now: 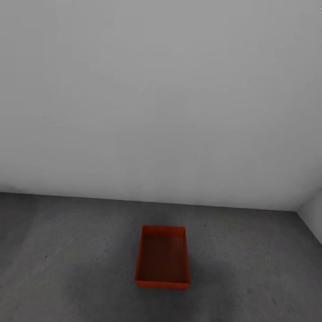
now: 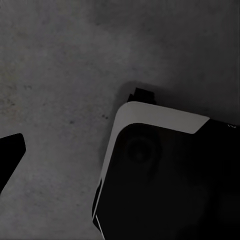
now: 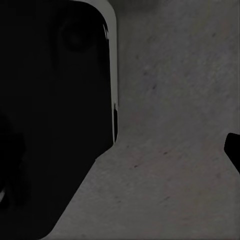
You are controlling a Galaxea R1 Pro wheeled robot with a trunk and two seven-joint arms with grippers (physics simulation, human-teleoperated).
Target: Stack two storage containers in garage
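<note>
One orange-red storage container (image 1: 163,258) sits alone on the dark grey concrete floor (image 1: 67,268) of the garage, open side up and empty, near the foot of the pale grey wall (image 1: 161,98) and slightly right of the floor's middle as the head camera sees it; a second wall (image 1: 313,219) meets the floor at the far right. With its thin plain walls and shallow body, the bin looks light and fairly stiff, though the walls would probably flex under a hard pinch; the rim of a long or short side seems the best place to take hold. In the left wrist view, a dark fingertip (image 2: 10,157) of the left claw and the robot's black, white-edged body (image 2: 160,175) hang over bare concrete; in the right wrist view, a sliver of the right claw's finger (image 3: 233,150) shows beside the same dark body (image 3: 50,115). Both arms appear lowered at the robot's sides. How far either claw is open cannot be told; nothing is seen held.
</note>
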